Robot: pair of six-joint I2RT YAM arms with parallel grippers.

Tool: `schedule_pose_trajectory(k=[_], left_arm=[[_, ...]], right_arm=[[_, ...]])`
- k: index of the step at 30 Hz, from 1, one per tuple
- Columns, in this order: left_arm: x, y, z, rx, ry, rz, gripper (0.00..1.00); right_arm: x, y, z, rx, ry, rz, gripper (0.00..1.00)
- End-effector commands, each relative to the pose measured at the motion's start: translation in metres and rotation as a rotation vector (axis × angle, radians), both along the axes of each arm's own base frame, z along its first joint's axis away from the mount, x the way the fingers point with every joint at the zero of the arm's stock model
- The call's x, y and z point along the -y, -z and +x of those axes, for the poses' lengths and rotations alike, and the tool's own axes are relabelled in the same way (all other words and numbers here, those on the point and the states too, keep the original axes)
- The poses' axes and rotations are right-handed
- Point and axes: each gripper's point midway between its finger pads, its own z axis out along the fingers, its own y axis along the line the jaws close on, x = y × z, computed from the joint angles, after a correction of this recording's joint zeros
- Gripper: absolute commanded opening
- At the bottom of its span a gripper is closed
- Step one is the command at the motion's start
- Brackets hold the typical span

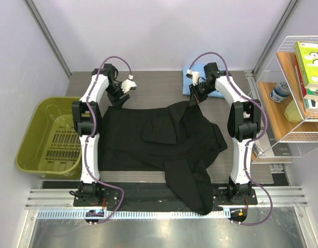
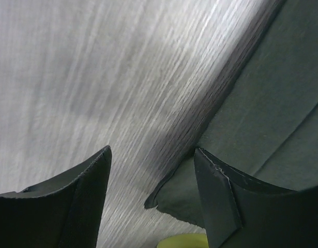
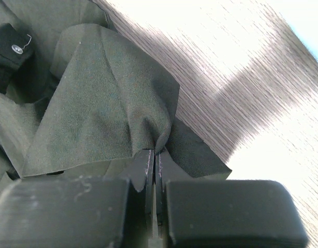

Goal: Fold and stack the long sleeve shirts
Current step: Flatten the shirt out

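Note:
The black shirt [image 1: 159,142] lies spread across the table, one part hanging over the near edge. My right gripper [image 1: 194,101] is shut on a pinch of its far right edge [image 3: 122,108] and lifts the cloth a little. My left gripper [image 1: 119,98] is open and empty, just above the shirt's far left corner [image 2: 174,199], with that corner between its fingers. The light blue shirt [image 1: 196,82] lies folded at the back of the table, behind the right gripper.
A green bin [image 1: 50,137] stands off the table's left side; its rim shows in the left wrist view [image 2: 184,241]. A wire shelf [image 1: 298,88] with boxes and a jar stands at the right. Bare wood table [image 1: 153,85] lies behind the black shirt.

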Motion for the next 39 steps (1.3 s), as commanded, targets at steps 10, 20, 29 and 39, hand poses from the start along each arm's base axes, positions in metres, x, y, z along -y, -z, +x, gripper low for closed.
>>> schedule_pose_trajectory(k=[10,20,29,39], left_arm=[[0.010,-0.041,-0.015,-0.001,-0.007,-0.076,0.02],[0.031,-0.155,-0.016,0.219,-0.135,-0.259,0.00],[0.013,-0.290,-0.010,0.587,-0.338,-0.439,0.00],[0.034,-0.223,-0.023,0.340,-0.219,-0.426,0.88]], right_arm=[[0.017,-0.066,0.022,0.179,0.031,-0.016,0.01],[0.036,-0.141,0.035,0.355,0.078,0.016,0.01],[0.061,-0.264,0.029,0.663,0.177,0.045,0.01],[0.056,-0.208,-0.003,0.585,0.112,0.014,0.01]])
